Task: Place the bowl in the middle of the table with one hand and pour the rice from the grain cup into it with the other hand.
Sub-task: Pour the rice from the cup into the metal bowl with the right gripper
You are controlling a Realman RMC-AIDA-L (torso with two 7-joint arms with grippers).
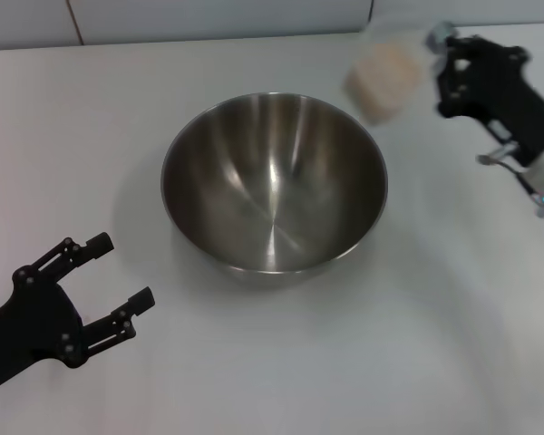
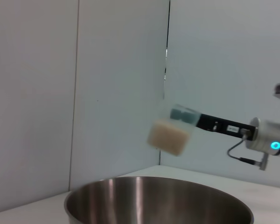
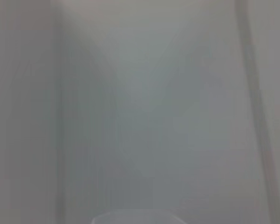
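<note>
While spread white across the whole head view, carries only the bowl: worktop (image 1: 281, 381). At frame centre, upright and bare inside, sits on it: bowl (image 1: 274, 181). At lower left, well apart from the bowl, hovers with fingers spread wide and nothing between them: left gripper (image 1: 122, 281). At upper right, clamped on the cup's far end: right gripper (image 1: 440, 59). Just left of that gripper, lifted off the worktop and tilted above the bowl's upper-right rim: grain cup (image 1: 385, 77). Packed inside the cup as a pale block: rice (image 2: 168, 136).
</note>
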